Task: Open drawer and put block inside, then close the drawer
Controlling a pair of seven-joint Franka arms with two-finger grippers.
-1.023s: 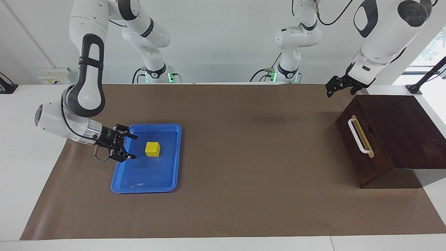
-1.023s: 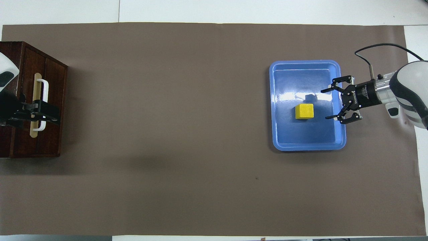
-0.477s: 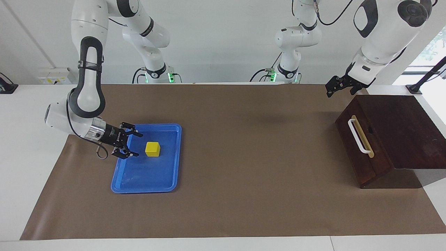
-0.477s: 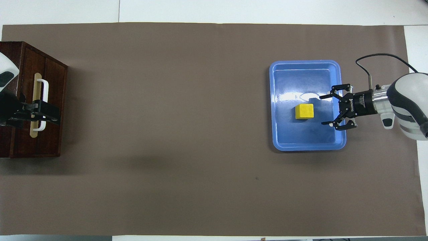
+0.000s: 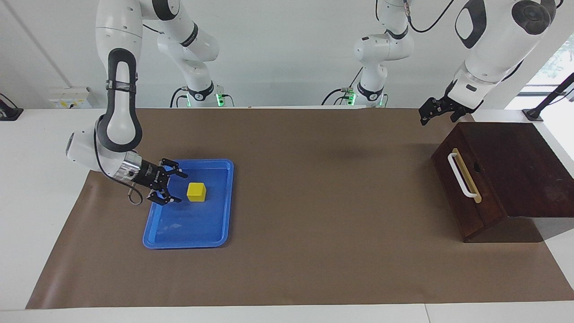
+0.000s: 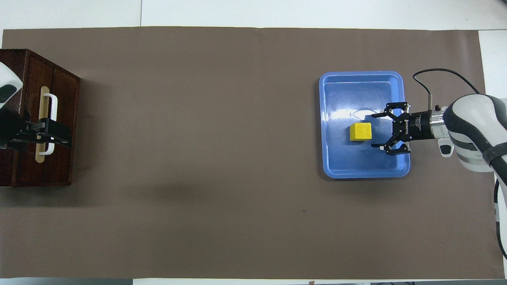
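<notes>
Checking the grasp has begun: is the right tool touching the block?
Apart. In the overhead view blue tray floor shows between the open right tool and the block.

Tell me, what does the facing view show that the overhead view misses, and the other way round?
Only the facing view shows the bases of both arms, and the left claw held up in the air near the dark wooden box. Only the overhead view shows the drawer front square-on, with that claw covering part of its white handle. Both show the drawer closed, the yellow block in the blue tray and the right claw open beside it.
</notes>
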